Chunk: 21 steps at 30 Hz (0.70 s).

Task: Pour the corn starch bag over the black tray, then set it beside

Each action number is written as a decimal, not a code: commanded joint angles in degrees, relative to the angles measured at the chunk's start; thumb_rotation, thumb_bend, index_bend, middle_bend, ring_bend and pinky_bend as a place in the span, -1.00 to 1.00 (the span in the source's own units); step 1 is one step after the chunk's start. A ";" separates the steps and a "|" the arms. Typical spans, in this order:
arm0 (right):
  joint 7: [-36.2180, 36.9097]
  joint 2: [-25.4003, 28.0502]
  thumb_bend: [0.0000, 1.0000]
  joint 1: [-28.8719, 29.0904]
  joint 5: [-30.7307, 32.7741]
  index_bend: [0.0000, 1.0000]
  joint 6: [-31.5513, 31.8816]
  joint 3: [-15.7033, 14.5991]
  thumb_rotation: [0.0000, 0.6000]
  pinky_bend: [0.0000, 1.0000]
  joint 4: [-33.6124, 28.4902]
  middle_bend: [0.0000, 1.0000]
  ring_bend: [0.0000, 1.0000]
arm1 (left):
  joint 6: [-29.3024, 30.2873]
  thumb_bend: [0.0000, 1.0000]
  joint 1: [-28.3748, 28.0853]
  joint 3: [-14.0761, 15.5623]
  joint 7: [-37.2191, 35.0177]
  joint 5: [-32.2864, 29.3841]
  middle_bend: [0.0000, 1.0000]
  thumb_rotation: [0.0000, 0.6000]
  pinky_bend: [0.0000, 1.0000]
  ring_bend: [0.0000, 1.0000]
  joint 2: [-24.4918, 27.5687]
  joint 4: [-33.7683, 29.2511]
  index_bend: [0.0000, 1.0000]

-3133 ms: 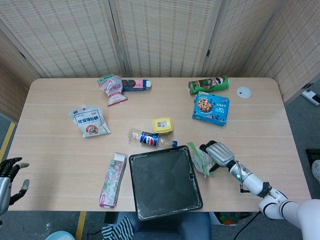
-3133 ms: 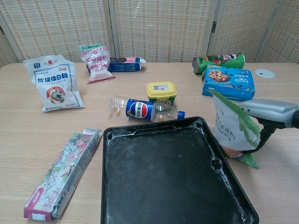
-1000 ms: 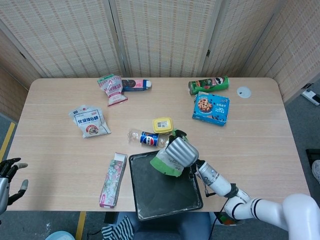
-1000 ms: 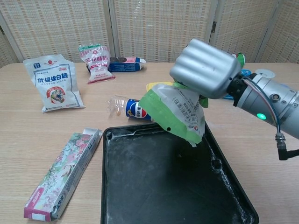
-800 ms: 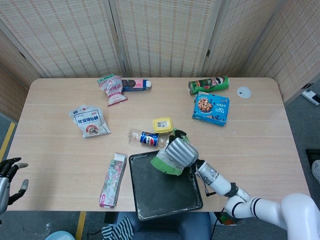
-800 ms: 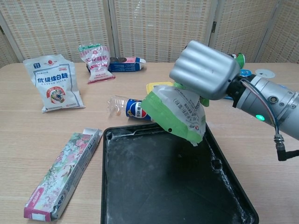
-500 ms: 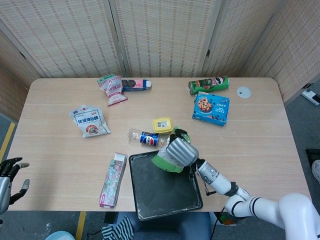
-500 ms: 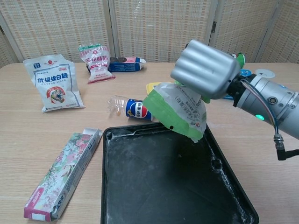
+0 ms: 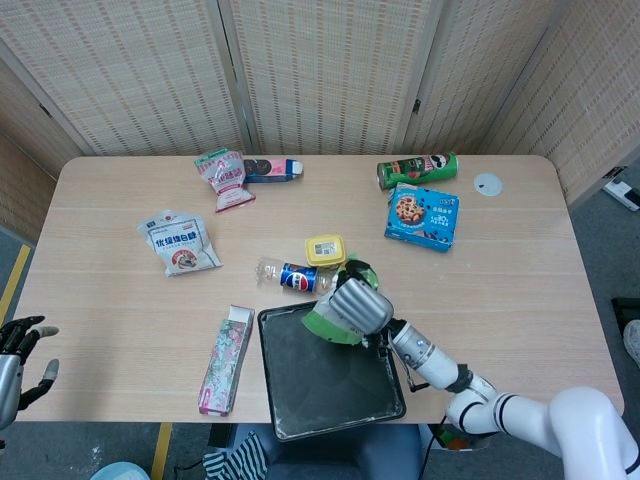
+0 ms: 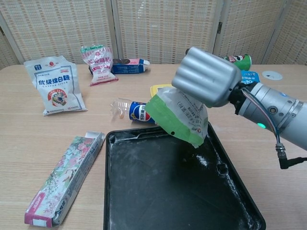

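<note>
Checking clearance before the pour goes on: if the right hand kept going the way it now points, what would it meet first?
The right hand, gripping the corn starch bag, points left and slightly away, so probably the Pepsi bottle lying beyond the black tray; depth is uncertain, it may pass above.

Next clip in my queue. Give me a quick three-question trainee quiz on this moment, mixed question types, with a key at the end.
1. True or false: the right hand holds the corn starch bag tilted above the black tray.
2. Multiple choice: what lies on the table just beyond the tray's far edge? A) the Pepsi bottle B) a ceramic mug C) a metal spoon
3. Fill in: off the table's left edge in the head view, the left hand holds ____.

Key:
1. True; the bag hangs tipped over the tray's far right part.
2. A.
3. Nothing; its fingers are apart.
</note>
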 commanded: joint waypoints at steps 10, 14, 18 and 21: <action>12.11 1.16 0.16 -4.22 10.92 0.86 -2.05 3.05 1.00 0.12 -6.89 0.50 0.83 | -0.30 -0.13 -0.08 0.08 0.41 -0.08 -0.50 1.00 -0.85 -0.55 -0.17 0.11 -0.28; 20.28 6.61 0.16 -6.10 19.26 0.86 -7.78 4.70 1.00 0.12 -16.51 0.50 0.82 | -0.46 -0.13 -0.19 0.12 0.75 0.04 -0.50 1.00 -0.85 -0.55 -0.11 -0.11 -0.28; 28.42 11.90 0.16 -6.83 20.86 0.86 -9.95 5.08 1.00 0.07 -20.67 0.50 0.81 | -0.52 -0.13 -0.36 0.09 1.20 0.25 -0.50 1.00 -0.85 -0.55 -0.02 -0.64 -0.28; 38.86 15.81 0.16 -7.41 21.97 0.86 -13.00 5.03 1.00 -0.01 -22.95 0.50 0.82 | -0.79 -0.13 -0.51 0.20 1.91 0.39 -0.50 1.00 -0.85 -0.55 -0.04 -1.18 -0.28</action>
